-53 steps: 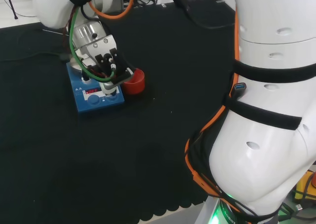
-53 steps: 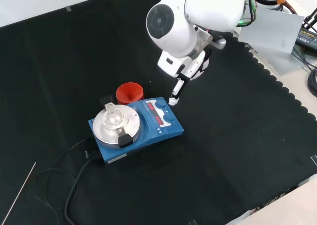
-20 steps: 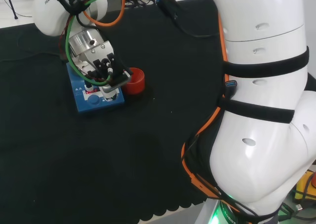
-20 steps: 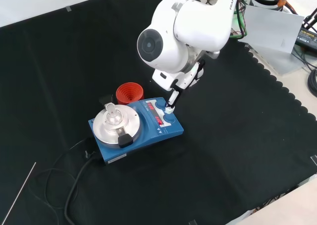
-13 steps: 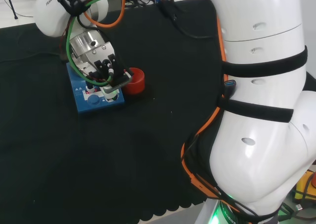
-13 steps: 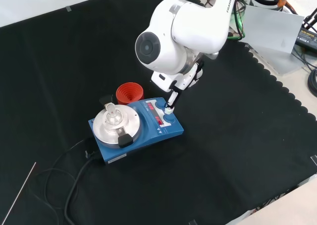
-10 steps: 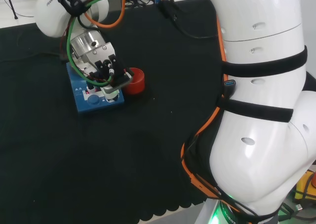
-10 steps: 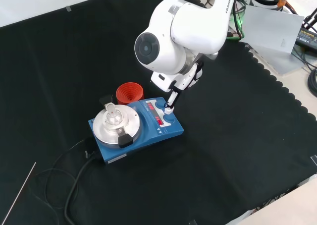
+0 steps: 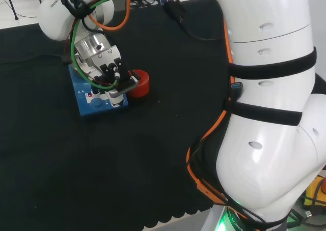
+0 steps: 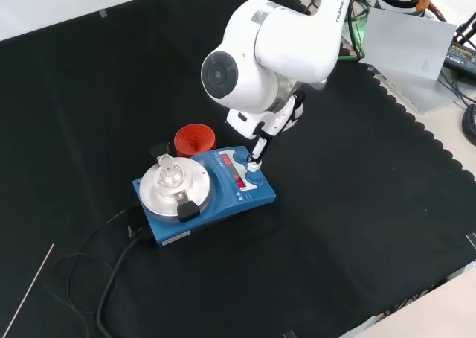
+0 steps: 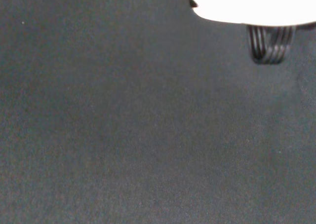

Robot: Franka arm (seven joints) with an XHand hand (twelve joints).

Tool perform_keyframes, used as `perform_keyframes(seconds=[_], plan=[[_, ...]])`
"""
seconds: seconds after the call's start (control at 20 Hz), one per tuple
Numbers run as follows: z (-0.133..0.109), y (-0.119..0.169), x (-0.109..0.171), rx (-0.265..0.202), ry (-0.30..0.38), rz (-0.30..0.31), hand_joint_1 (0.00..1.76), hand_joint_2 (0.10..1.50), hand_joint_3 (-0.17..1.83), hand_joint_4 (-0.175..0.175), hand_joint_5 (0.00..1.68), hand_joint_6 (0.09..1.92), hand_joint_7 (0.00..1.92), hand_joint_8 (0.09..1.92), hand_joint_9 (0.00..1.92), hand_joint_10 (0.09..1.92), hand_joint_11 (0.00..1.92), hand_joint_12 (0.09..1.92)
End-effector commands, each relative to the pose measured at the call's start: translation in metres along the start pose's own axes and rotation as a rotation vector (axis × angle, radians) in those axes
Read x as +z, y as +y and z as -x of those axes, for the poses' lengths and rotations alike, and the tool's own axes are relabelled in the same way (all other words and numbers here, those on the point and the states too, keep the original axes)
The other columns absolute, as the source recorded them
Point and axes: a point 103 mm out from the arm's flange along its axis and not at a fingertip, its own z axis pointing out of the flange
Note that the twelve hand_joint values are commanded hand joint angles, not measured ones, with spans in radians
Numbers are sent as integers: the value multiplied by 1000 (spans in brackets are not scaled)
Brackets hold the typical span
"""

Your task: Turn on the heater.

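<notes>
You're at the pressing step: the hand (image 10: pixel 262 138) has one straight finger on the right-hand knob (image 10: pixel 253 169) of the blue heater (image 10: pixel 204 193) mid-cloth, holding nothing, so next probably just needs a push or twist there.

In the head view the hand (image 9: pixel 109 70) hid most of the heater's (image 9: pixel 90 102) plate. In the front view, fingertip contact with the knob (image 10: pixel 251 176) was too small to tell.

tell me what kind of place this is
Most likely a robotics lab set up as a chemistry bench: a blue heater with a round metal plate stands on a black cloth, a red ribbed ring sits beside it, and a robot hand reaches its control panel.
</notes>
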Motion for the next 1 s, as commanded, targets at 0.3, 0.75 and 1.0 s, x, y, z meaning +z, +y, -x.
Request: perform_keyframes(seconds=[0.3, 0.75, 1.0], plan=[[-1, 3, 7, -4, -5, -14, 1632, 434, 1375, -17, 372, 209, 1789, 1920, 1920, 1610, 1920, 1638], [-4, 4, 10, -4, -3, -13, 1634, 433, 1378, -17, 376, 203, 1790, 1920, 1920, 1608, 1920, 1637], [-6, 5, 10, -6, -2, -15, 1636, 433, 1379, -17, 378, 200, 1791, 1920, 1920, 1608, 1920, 1636]])
